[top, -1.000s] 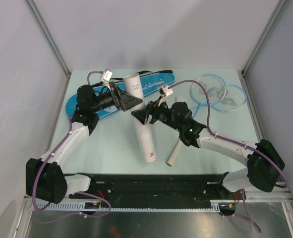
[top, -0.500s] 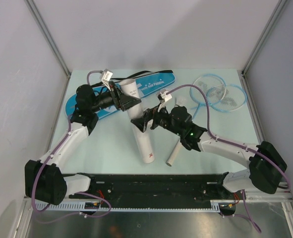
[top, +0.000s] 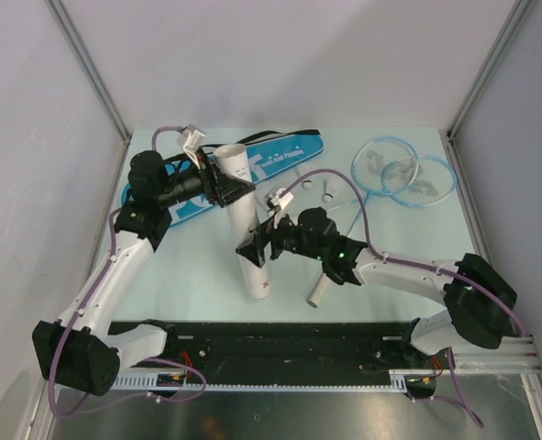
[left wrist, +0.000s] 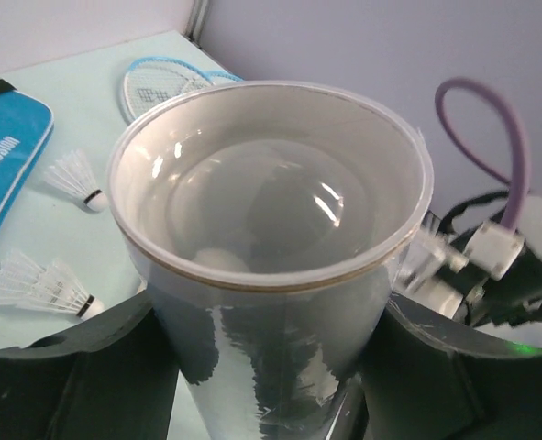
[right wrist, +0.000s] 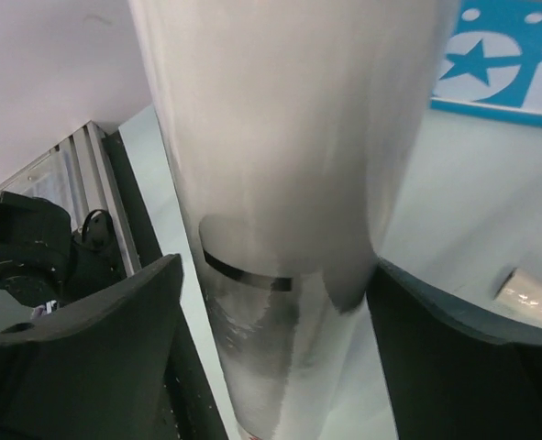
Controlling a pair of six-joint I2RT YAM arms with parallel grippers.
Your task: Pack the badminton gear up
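reading from left to right: the blue racket cover (top: 289,156) lies flat along the back of the surface (top: 183,270). in front of it, your left gripper (top: 232,186) is clamped on the upper part of the white tube (top: 243,218), just below its open mouth. the left wrist view shows a finger pressed to each side of the wall. the tube leans back and to the left, with its lower end down near the front of the surface.

your right gripper (top: 255,249) brackets the tube lower down. the right wrist view shows a finger on either side, but you cannot tell whether both pads actually bear on it.

further right, two shuttlecocks (top: 332,191) lie loose just beyond the right arm. the two rackets (top: 408,174) rest with their heads overlapped at the back right, well apart from the tube.

handling, as a judgement: the tube is probably light and stiff along its length, but thin-walled. a hard squeeze near the rim may oval or crease it, and its glossy skin may slip. hold it on the body below the rim, with moderate pressure. the shuttlecocks weigh almost nothing and their skirts crush easily, so take them by the base.
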